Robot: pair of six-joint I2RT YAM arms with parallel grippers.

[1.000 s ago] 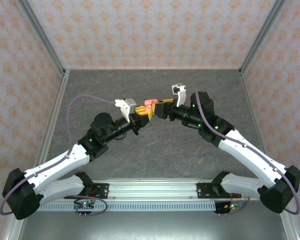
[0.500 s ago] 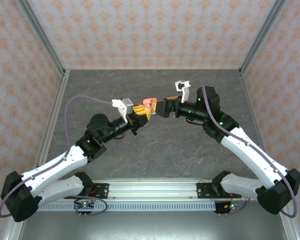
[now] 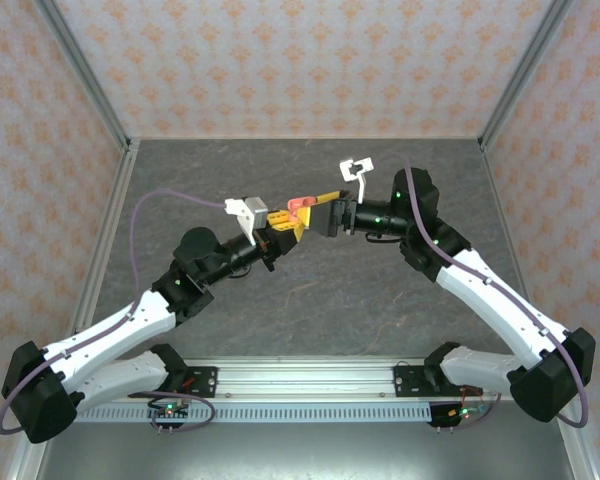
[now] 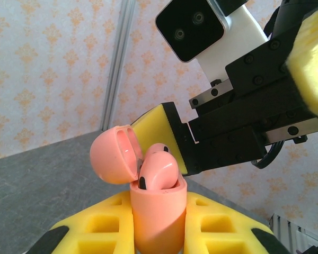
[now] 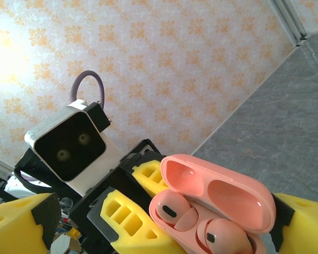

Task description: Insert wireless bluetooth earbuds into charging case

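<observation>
Where the case sat: the pink case (image 4: 158, 217) stood upright with its lid (image 4: 114, 154) hinged open, held in the air near the middle of the overhead frame, above the grey table (image 3: 310, 300).
Left hand: my left hand (image 3: 283, 228) was clenched on the lower half of the case, a yellow finger (image 4: 95, 233) on each side.
Earbuds: two pink earbuds (image 5: 172, 209) lay side by side in the case, their tops rising above its rim.
Right hand: my right hand (image 3: 320, 208) was released, its jaws spread wide. One yellow finger sat just behind the lid, and I could not tell whether it touched.
Arms: both reached inward from the lower corners and met mid-frame.
Walls: patterned paper (image 3: 280, 60) ran across the top.
</observation>
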